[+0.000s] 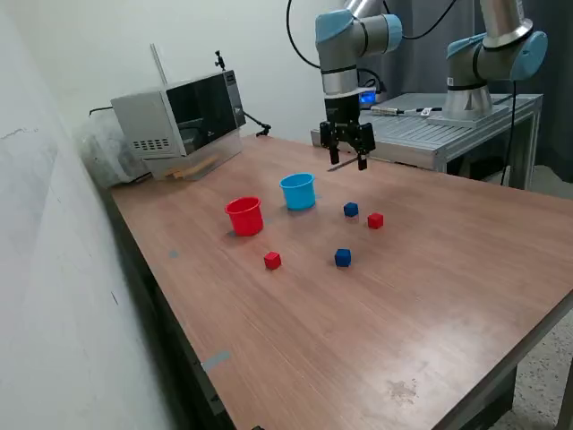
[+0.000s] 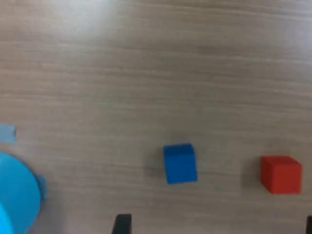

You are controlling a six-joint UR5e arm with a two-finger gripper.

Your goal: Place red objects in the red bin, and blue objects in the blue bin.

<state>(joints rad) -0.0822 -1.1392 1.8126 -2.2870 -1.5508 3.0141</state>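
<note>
My gripper [image 1: 347, 159] hangs open and empty above the table, to the right of the light-blue cup [image 1: 297, 191] and apart from everything. The red cup [image 1: 243, 216] stands upright to the exterior view's left of the blue cup. One blue cube [image 1: 350, 210] and one red cube [image 1: 375, 220] lie side by side to the right of the blue cup. A second blue cube [image 1: 343, 258] and a second red cube [image 1: 272, 261] lie nearer the front. The wrist view shows a blue cube [image 2: 180, 163], a red cube [image 2: 280, 174], the blue cup's edge [image 2: 17, 195] and my dark fingertips [image 2: 122, 224].
A grey box-shaped appliance [image 1: 179, 121] stands at the table's back left by the wall. A second arm [image 1: 492, 54] stands on a metal bench [image 1: 448, 130] behind the table. A bit of blue tape [image 1: 215, 360] lies near the front edge.
</note>
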